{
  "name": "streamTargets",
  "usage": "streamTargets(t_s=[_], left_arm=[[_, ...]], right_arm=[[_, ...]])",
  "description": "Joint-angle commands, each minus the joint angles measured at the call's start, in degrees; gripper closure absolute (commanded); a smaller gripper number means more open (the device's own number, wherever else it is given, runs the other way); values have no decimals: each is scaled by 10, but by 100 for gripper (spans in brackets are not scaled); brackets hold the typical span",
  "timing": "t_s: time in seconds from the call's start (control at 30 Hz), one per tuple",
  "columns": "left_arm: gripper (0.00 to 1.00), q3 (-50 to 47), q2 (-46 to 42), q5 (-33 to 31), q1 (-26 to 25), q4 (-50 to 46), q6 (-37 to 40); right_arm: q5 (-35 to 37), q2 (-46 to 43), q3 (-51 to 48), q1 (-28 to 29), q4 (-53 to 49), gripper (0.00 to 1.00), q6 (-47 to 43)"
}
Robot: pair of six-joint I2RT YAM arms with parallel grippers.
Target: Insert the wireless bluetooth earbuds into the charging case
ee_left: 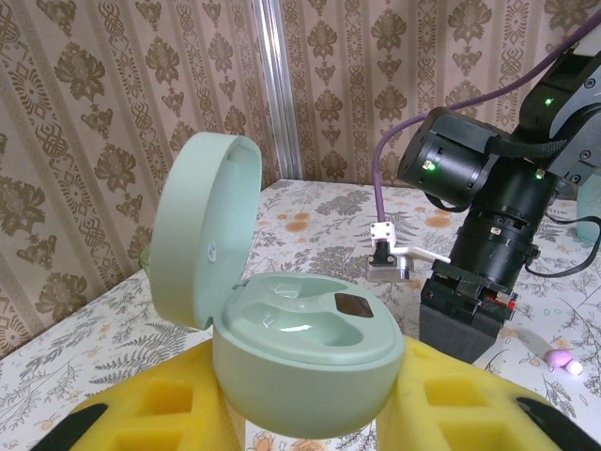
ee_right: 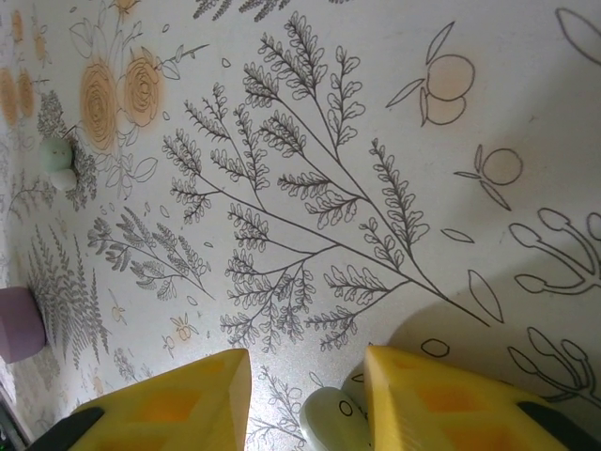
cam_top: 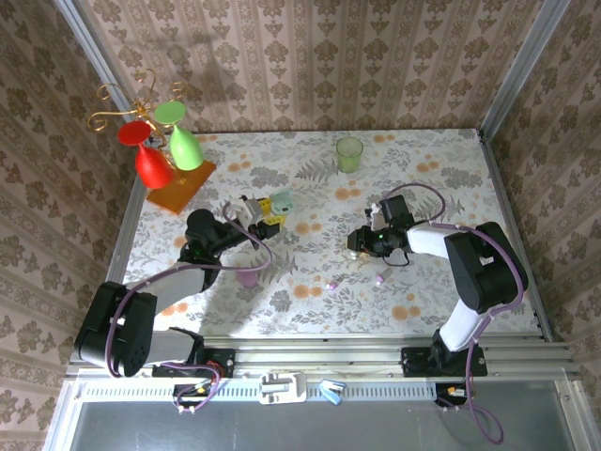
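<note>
My left gripper (ee_left: pixel 310 418) is shut on an open mint-green charging case (ee_left: pixel 305 352), lid tipped back and both wells empty; from above the case (cam_top: pixel 280 201) is held over the table's left middle. My right gripper (cam_top: pixel 357 246) hangs low over the tablecloth, and in its own wrist view the right gripper (ee_right: pixel 305 376) is open. A mint-green earbud (ee_right: pixel 329 423) lies between the yellow fingers, against the right one. Another mint earbud (ee_right: pixel 58 155) lies further off. Two pinkish-purple earbuds (cam_top: pixel 331 283) (cam_top: pixel 379 279) rest on the cloth nearer the front, one also showing as a pink bud (ee_left: pixel 561 358).
A pinkish-purple oval case (cam_top: pixel 247 275) sits beside the left arm, its edge also visible as a purple case (ee_right: pixel 17 324). A green cup (cam_top: pixel 349 153) stands at the back. A glass rack on an orange base (cam_top: pixel 178 188) holds the back left corner.
</note>
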Motion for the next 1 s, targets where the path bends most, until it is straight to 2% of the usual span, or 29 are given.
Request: streamTargets(t_s=[0.0, 0.37, 0.53, 0.83, 0.97], left_arm=[[78, 9, 0, 0, -5, 13, 10], [78, 1, -1, -3, -6, 18, 11], [78, -1, 0, -3, -6, 22, 10], [78, -5, -3, -6, -6, 21, 12], [78, -4, 1, -6, -6, 26, 10]], right_arm=[[-40, -1, -16, 8, -3, 64, -9], [-54, -43, -27, 8, -22, 66, -17], [-59, -33, -28, 9, -22, 66, -18], [-23, -64, -17, 9, -38, 64, -38], [-5, -44, 4, 10, -64, 63, -59]])
